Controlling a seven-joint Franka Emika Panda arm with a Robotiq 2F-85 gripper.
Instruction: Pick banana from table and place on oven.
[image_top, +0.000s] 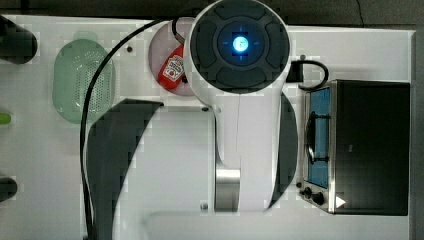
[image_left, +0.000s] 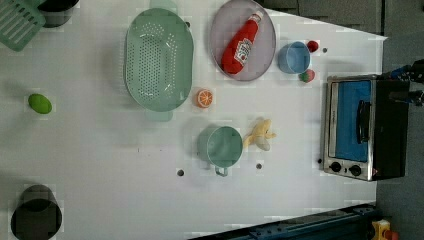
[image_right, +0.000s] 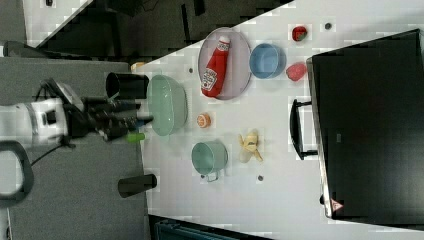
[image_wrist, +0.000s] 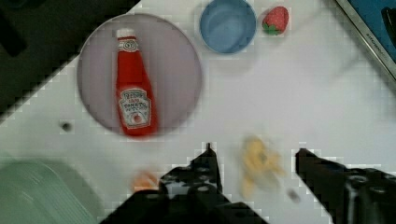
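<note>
1. Lying on the white bench (image_left: 125, 200), the banana (image_left: 260, 135) sits just beside a green cup (image_left: 220, 146), between it and the oven (image_left: 362, 127).
2. The oven stands at one bench edge, its black top bare.
3. The gripper (image_wrist: 254, 156) is released, its jaws apart and holding nothing; the wrist view shows the banana between them, farther off.
4. A ketchup bottle (image_left: 241, 44) lies on a plate (image_left: 265, 60).

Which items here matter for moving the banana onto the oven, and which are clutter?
Job: banana, oven, table, open pincer.
Clutter: ketchup bottle on plate, green colander, orange slice, green cup, blue bowl, strawberry, lime.
</note>
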